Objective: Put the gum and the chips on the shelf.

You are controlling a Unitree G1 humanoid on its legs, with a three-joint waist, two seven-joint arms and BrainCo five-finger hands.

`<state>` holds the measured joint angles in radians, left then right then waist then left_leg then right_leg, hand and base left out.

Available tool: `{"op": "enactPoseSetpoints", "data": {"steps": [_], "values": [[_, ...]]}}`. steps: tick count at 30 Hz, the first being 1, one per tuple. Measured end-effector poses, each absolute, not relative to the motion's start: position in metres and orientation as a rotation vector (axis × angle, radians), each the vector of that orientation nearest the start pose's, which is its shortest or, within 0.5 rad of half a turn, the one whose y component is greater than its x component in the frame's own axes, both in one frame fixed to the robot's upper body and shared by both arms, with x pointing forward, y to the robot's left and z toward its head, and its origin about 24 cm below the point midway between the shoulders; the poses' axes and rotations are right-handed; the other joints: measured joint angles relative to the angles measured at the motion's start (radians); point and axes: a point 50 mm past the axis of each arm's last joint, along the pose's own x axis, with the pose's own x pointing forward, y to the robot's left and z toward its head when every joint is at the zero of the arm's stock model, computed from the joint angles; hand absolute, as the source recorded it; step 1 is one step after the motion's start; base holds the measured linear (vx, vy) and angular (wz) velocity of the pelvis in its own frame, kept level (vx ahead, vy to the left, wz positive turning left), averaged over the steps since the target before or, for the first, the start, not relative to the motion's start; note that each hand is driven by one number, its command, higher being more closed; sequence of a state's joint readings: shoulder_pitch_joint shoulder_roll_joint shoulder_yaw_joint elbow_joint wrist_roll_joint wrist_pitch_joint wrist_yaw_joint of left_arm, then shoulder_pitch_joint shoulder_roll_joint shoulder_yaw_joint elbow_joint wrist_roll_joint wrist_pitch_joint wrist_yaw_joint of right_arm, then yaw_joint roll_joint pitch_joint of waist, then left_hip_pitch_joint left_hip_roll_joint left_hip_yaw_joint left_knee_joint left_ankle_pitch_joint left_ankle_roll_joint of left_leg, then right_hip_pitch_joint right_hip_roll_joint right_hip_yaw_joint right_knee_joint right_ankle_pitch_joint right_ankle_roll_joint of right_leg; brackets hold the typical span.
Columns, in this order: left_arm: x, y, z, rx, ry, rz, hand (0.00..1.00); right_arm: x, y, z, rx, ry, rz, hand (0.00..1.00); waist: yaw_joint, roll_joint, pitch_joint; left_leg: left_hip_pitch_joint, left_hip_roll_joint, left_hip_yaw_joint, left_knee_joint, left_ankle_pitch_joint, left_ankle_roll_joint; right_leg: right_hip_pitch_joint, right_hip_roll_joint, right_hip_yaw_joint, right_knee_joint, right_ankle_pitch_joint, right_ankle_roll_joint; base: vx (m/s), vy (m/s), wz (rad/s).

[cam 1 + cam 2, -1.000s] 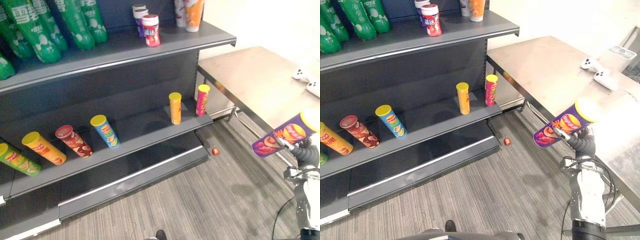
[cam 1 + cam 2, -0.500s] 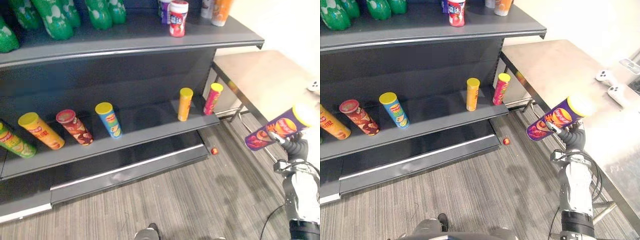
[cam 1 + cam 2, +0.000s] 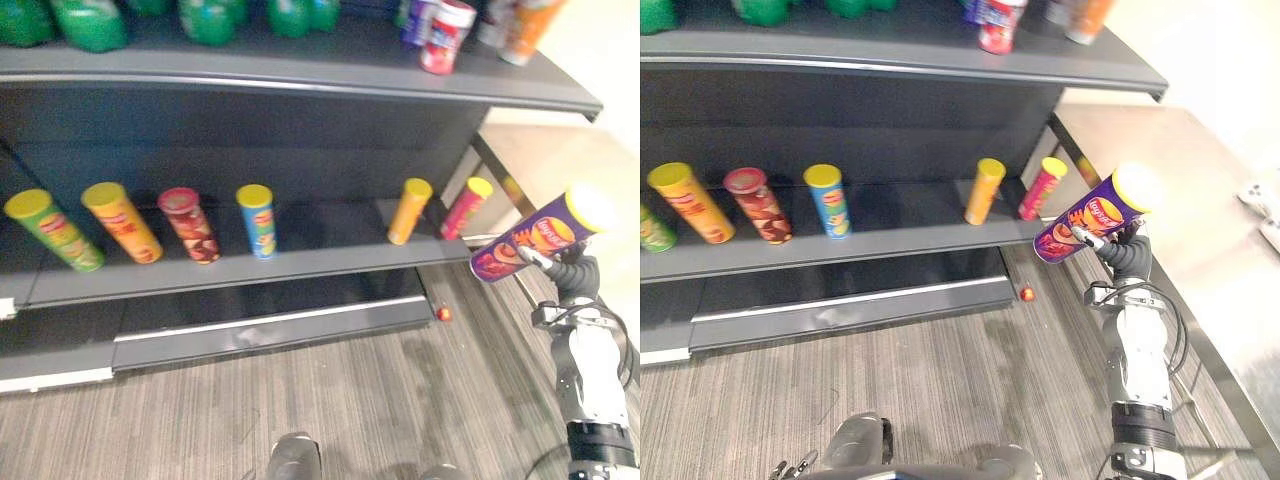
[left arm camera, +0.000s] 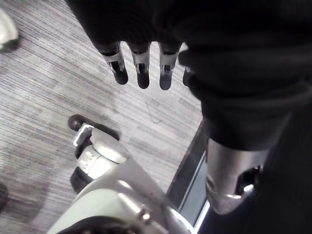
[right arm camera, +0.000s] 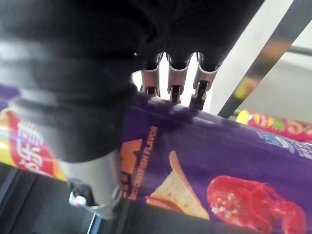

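Store-style dark grey shelving stands over a striped grey floor (image 3: 330,400). In the left eye view the middle shelf (image 3: 320,252) already carries a row of chip tubes (image 3: 190,225). The purple chips can (image 3: 530,238) is up in the air in the right hand (image 3: 566,273), out past the shelf's end. The pink tube (image 3: 465,206) is the nearest thing beyond its fingertips. Up on the top board (image 3: 300,85) there are small jars (image 3: 445,22) that could be gum, but it's hard to tell.

Right eye view, same story: the can is tilted, yellow lid end up and away from the fingers, base end pointing at the shelf. A steel table (image 3: 1200,190) sits on the back-of-hand side.

Left wrist view: the left hand (image 4: 141,66) just hangs, fingers straight and loose with nothing in them and bare floor beyond the tips.

Right wrist view: the fingers (image 5: 173,87) curl over one side of the purple tube with the thumb on the other, so it's properly wrapped.

Handling-wise, the can is probably light. It's a stiff cardboard tube with a slick printed skin, so it may spin or slide in a weak hold. Squeezing hard would dent it and crush the chips. It's best held round the middle of the body, not by the plastic lid. The current hold looks a bit nearer the base.
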<state>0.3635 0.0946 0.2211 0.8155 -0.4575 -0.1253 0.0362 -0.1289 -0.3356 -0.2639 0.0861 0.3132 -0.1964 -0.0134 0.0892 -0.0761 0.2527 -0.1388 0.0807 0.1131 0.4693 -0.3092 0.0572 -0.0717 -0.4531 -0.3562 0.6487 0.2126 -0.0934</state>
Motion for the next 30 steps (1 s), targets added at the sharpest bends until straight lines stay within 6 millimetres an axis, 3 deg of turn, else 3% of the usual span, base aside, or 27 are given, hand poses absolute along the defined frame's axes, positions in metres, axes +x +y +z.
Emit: {"op": "enactPoseSetpoints", "data": {"steps": [2, 6, 8, 12, 14, 17, 18, 21, 26, 30], "values": [[0.044, 0.246, -0.143, -0.316, 0.904, 0.642, 0.0, 0.261, -0.271, 0.11, -0.02, -0.341, -0.274, 1.0, -0.013, 0.0, -0.001, 0.007, -0.043, -0.103, -0.053, 0.033, 0.04, -0.053, 0.153, 0.125, 0.022, -0.226, 0.087, 0.11, 0.126, 1.34], [0.049, 0.242, -0.145, -0.317, 0.921, 0.632, 0.0, 0.26, -0.268, 0.118, -0.024, -0.387, -0.269, 1.0, -0.013, -0.008, -0.017, 0.052, -0.129, -0.183, -0.118, 0.067, 0.032, -0.121, 0.226, 0.137, -0.092, -0.282, 0.121, 0.2, 0.053, 1.09], [0.05, 0.237, -0.147, -0.313, 0.939, 0.618, 0.0, 0.261, -0.268, 0.119, -0.024, -0.391, -0.267, 1.0, -0.013, 0.018, -0.03, 0.062, -0.158, -0.262, -0.121, 0.066, 0.03, -0.171, 0.285, 0.207, -0.219, -0.277, 0.129, 0.26, -0.046, 1.07], [0.046, 0.236, -0.15, -0.309, 0.968, 0.615, 0.0, 0.26, -0.265, 0.123, -0.045, -0.408, -0.253, 1.0, -0.024, 0.021, -0.032, 0.121, -0.176, -0.349, -0.129, 0.049, 0.0, -0.17, 0.323, 0.299, -0.385, -0.239, 0.179, 0.28, -0.169, 1.0], [0.035, 0.239, -0.151, -0.303, 0.996, 0.639, 0.0, 0.257, -0.256, 0.123, -0.048, -0.427, -0.205, 1.0, -0.036, -0.006, -0.052, 0.149, -0.18, -0.335, -0.11, 0.011, -0.059, -0.148, 0.324, 0.297, -0.471, -0.102, 0.173, 0.32, -0.263, 0.57], [0.031, 0.227, -0.156, -0.351, 1.018, 0.654, 0.0, 0.255, -0.235, 0.127, -0.068, -0.46, -0.08, 1.0, -0.041, 0.024, -0.07, 0.14, -0.126, -0.313, -0.089, -0.015, -0.084, -0.128, 0.373, 0.293, -0.504, -0.126, 0.165, 0.22, -0.203, -0.13], [0.032, 0.223, -0.157, -0.364, 1.019, 0.648, 0.0, 0.255, -0.224, 0.129, -0.067, -0.467, -0.024, 1.0, -0.055, 0.03, -0.073, 0.142, -0.1, -0.308, -0.1, -0.027, -0.091, -0.119, 0.398, 0.29, -0.527, -0.128, 0.161, 0.14, -0.182, -0.19], [0.037, 0.223, -0.156, -0.364, 0.987, 0.645, 0.0, 0.253, -0.217, 0.124, -0.034, -0.451, -0.009, 1.0, -0.061, 0.027, -0.075, 0.155, -0.054, -0.281, -0.153, -0.03, -0.09, -0.114, 0.435, 0.283, -0.542, -0.123, 0.138, 0.05, -0.162, -0.04], [0.03, 0.224, -0.158, -0.356, 1.007, 0.653, 0.0, 0.252, -0.213, 0.126, -0.03, -0.444, 0.007, 1.0, -0.061, 0.024, -0.074, 0.152, -0.043, -0.247, -0.171, -0.036, -0.073, -0.109, 0.432, 0.28, -0.561, -0.11, 0.126, -0.07, -0.061, 0.06], [0.03, 0.226, -0.158, -0.312, 1.017, 0.625, 0.0, 0.246, -0.208, 0.14, -0.034, -0.511, 0.03, 1.0, -0.071, 0.019, -0.075, 0.14, -0.015, -0.177, -0.188, -0.021, -0.088, -0.109, 0.424, 0.275, -0.584, -0.101, 0.129, -0.08, -0.056, 0.11]]}}
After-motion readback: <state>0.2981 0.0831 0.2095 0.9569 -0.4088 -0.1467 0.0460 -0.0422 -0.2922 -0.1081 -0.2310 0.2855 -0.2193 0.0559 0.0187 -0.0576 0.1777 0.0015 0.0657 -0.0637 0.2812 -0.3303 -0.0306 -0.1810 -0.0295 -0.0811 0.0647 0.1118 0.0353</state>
